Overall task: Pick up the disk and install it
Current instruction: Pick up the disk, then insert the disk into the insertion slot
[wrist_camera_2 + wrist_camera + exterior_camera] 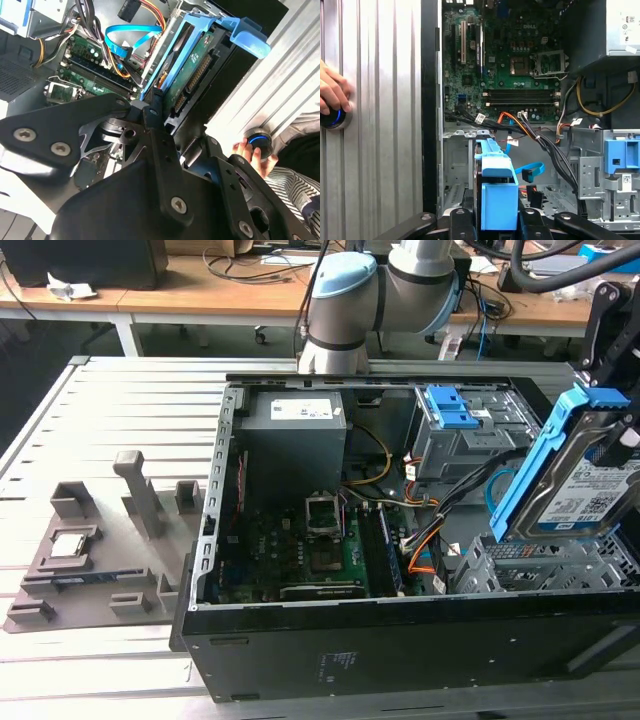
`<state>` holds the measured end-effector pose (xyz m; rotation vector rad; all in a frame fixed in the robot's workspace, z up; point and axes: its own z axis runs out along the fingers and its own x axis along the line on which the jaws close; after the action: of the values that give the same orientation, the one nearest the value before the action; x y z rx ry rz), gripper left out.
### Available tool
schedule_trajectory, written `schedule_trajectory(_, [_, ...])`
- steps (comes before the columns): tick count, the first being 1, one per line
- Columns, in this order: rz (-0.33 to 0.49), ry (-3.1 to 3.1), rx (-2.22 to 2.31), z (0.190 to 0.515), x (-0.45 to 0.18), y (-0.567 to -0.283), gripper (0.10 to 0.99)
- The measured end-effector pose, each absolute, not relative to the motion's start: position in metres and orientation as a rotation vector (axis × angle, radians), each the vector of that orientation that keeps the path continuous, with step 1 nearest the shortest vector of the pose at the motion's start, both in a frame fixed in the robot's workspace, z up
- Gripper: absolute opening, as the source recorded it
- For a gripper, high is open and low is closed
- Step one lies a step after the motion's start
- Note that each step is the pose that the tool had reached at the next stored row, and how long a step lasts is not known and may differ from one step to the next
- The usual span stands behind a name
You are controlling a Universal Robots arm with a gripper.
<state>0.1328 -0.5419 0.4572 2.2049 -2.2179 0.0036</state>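
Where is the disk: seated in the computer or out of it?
Out: the gripper holds the disk tilted on edge above the drive cage.

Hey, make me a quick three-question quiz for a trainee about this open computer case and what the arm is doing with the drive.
1. True or false: the disk already lies flat inside the computer case.
2. What is the gripper shut on? A) a screwdriver B) the disk C) a fan
3. Fill in: in the first wrist view, a person's hand rests on a round, blue-lit ____ on the slatted table.

Key:
1. False. It is held tilted, sticking up above the metal bay at the exterior view's right.
2. B
3. button
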Motion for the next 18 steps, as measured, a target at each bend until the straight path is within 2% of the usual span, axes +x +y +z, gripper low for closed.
schedule_trajectory(18, [0.005,-2.217,2.204,0.4479,0.1329,-0.5418,0.365])
